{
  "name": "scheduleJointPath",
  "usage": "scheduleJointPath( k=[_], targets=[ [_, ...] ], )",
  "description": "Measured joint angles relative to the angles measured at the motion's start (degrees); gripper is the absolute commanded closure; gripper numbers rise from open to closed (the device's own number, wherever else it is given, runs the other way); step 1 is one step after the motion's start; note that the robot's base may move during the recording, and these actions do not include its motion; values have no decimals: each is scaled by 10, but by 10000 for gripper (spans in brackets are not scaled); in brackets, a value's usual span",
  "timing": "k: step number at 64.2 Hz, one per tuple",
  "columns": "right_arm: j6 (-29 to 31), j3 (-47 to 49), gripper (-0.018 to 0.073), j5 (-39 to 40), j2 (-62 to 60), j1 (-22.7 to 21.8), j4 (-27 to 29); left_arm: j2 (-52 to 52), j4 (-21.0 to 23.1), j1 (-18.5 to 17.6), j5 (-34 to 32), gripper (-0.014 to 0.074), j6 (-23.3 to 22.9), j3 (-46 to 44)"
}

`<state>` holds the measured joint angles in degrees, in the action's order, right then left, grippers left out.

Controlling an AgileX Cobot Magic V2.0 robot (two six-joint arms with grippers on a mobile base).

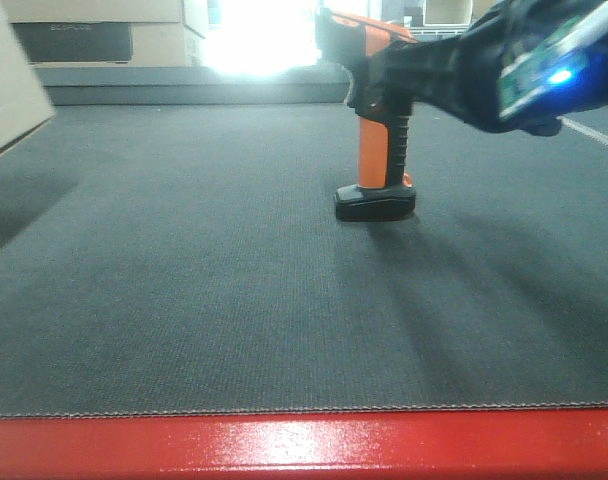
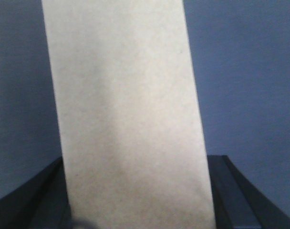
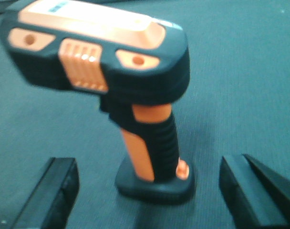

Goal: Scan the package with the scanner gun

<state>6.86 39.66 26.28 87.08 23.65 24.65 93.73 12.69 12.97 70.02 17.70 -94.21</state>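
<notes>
Front view: your scanner gun (image 1: 376, 150) stands upright on its black foot on the dark grey mat (image 1: 184, 300), right of centre and toward the far side. Orange grip, black ribbed back, black-and-orange head. The right arm (image 1: 504, 70) reaches in from the upper right and covers part of the head; its fingers are not readable here. A tan package (image 1: 9, 85) is cut off by the left edge. Bright glare washes out the background behind the gun.

Left wrist view: the package (image 2: 126, 119) fills the middle of the frame, plain tan face, no label visible. The left gripper (image 2: 140, 210) has both black fingers (image 2: 231, 191) pressed against the package's sides, clamped on it. Top and bottom of the package are cut off.

Right wrist view: the scanner gun (image 3: 135, 109) is slightly blurred. The right gripper (image 3: 150, 191) is spread wide, fingers (image 3: 54, 191) well clear of the foot on either side, holding nothing
</notes>
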Motion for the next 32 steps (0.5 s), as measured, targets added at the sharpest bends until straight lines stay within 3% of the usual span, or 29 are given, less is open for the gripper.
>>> scheduleJointPath(
  k=[10, 18, 32],
  targets=[
    [0, -11, 523, -69, -80, 0, -10, 4, -48, 0, -19, 708, 0, 0],
    [0, -13, 729, -118, -150, 0, -35, 18, -59, -2, -49, 708, 2, -1],
    [48, -14, 718, -169, -238, -13, -50, 58, -68, -24, -63, 708, 5, -1]
  ],
)
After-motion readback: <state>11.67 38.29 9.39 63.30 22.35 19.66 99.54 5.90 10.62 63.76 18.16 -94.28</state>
